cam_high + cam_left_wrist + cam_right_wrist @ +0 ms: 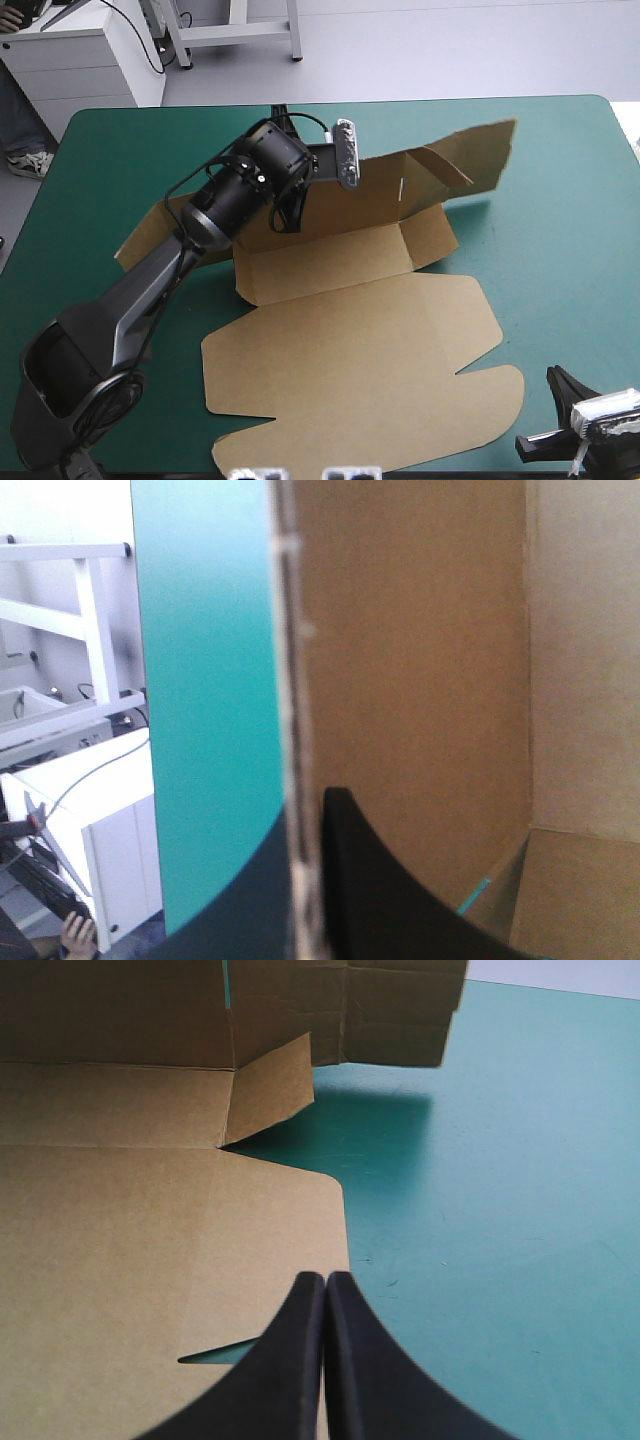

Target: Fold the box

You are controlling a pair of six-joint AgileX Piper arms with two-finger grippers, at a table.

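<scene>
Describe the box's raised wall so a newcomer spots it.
On the teal-green table lies the brown box. Along its far side stands the wall, pinched by the left gripper; it is the only long panel raised; the base and lid lie flat.

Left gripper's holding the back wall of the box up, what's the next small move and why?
Probably bring the left gripper, with the raised wall, back toward the lid. The left gripper pinches the rear wall of the box upright, so that wall looks free to fold.
</scene>
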